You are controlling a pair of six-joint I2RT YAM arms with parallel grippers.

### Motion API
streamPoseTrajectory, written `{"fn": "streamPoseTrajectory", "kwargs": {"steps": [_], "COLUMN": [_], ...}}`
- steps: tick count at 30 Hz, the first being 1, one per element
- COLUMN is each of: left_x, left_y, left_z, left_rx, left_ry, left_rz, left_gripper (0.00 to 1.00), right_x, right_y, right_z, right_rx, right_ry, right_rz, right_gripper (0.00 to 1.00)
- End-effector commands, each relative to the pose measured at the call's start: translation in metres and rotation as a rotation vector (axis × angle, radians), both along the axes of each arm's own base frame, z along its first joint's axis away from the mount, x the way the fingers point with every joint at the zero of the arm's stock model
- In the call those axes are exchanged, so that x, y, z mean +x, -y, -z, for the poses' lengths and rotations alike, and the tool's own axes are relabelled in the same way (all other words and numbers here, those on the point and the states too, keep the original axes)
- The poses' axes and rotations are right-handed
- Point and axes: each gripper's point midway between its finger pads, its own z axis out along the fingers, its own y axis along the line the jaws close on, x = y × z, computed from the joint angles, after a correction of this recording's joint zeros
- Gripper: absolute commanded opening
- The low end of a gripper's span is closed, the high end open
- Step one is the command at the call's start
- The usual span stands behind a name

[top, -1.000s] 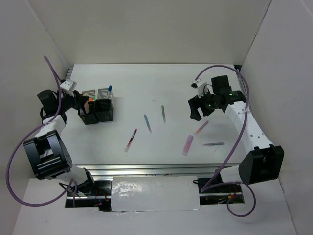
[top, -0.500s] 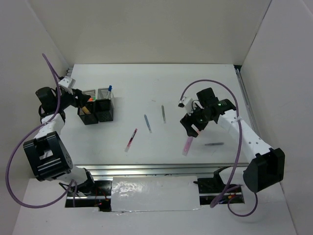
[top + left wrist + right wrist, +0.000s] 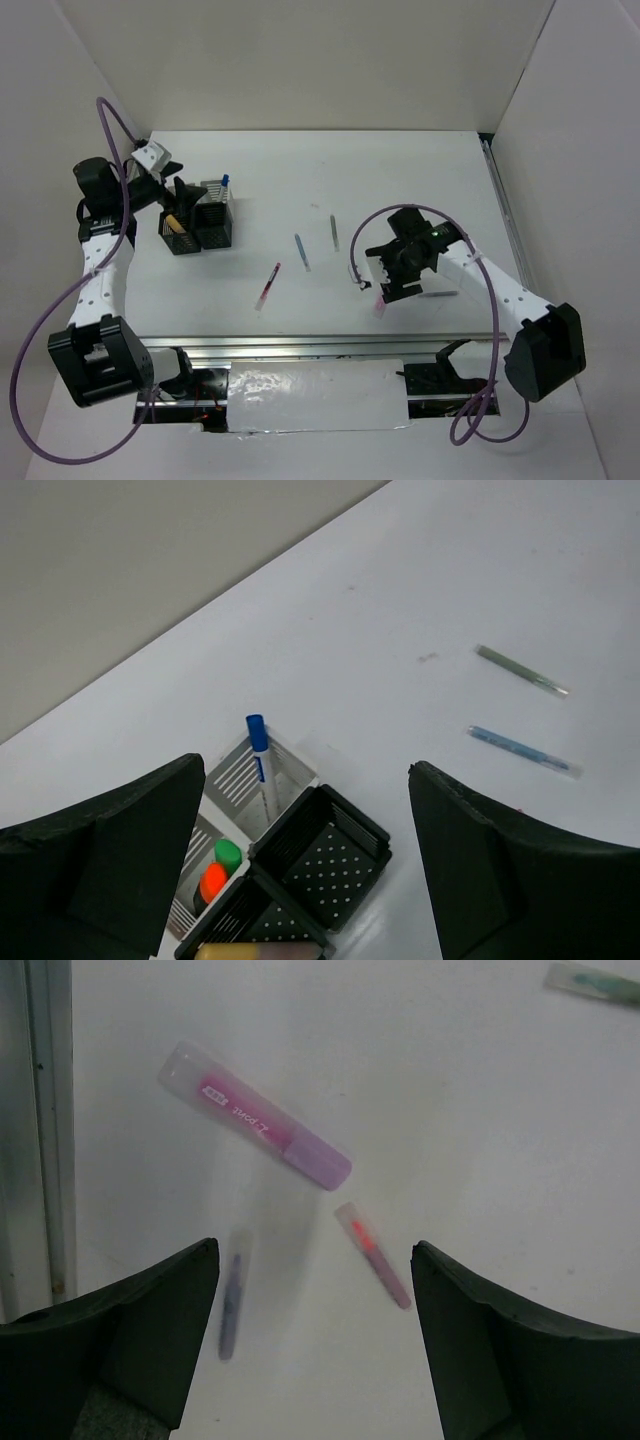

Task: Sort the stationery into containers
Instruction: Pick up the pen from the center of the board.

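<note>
Four mesh containers [image 3: 214,236] stand together at the far left. In the left wrist view a silver cup [image 3: 290,763] holds a white blue-capped pen [image 3: 258,752], and another silver cup holds orange and green caps [image 3: 214,869]. A yellowish marker [image 3: 258,950] lies across a black cup [image 3: 345,810]. My left gripper [image 3: 183,196] hangs open above the cups, holding nothing. My right gripper [image 3: 312,1250] is open above a purple highlighter [image 3: 255,1117], a small pink marker [image 3: 372,1253] and a thin purple pen [image 3: 229,1305], touching none of them.
A red pen [image 3: 267,286], a blue pen [image 3: 302,252] and a grey-green pen [image 3: 334,232] lie loose mid-table. A grey pen [image 3: 441,294] lies by the right arm. A metal rail [image 3: 300,348] runs along the near edge. White walls enclose the table.
My left gripper opened above the cups and rose, leaving a marker in the black cup. My right arm swung toward the near edge, over the purple highlighter.
</note>
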Motion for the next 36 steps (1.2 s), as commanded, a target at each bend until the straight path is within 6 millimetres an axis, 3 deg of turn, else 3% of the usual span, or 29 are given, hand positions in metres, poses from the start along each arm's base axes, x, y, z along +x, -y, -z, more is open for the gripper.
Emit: {"fn": "streamPoseTrajectory", "kwargs": {"steps": [1,6,15,22,29,36], "left_x": [-0.022,-0.042,-0.055,-0.052,-0.049,-0.05], "left_y": [0.022,0.04,0.049,0.045,0.043,0.042], "left_z": [-0.039,-0.058,-0.054,-0.051,-0.048,-0.048], "left_rx": [-0.04,-0.057,-0.088,-0.094,-0.104,-0.089], "left_ry": [0.062,0.089,0.053,0.037,0.028,0.035], "left_rz": [0.064,0.078,0.068,0.044,0.033,0.034], "left_gripper": [0.96,0.96,0.96,0.96,0.96,0.96], "right_x": [0.005,0.012,0.027,0.013,-0.006,-0.021], "right_y": [-0.003,-0.001,-0.01,-0.012,-0.026,-0.023], "right_z": [0.021,0.044,0.062,0.074,0.083,0.096], "right_rx": [-0.084,-0.14,-0.159,-0.189,-0.201,-0.23], "right_ry": [0.042,0.043,0.001,-0.039,-0.033,-0.058], "right_rz": [-0.23,-0.332,-0.391,-0.471,-0.554,-0.589], "right_gripper": [0.83,0.82,0.84,0.77,0.68,0.64]}}
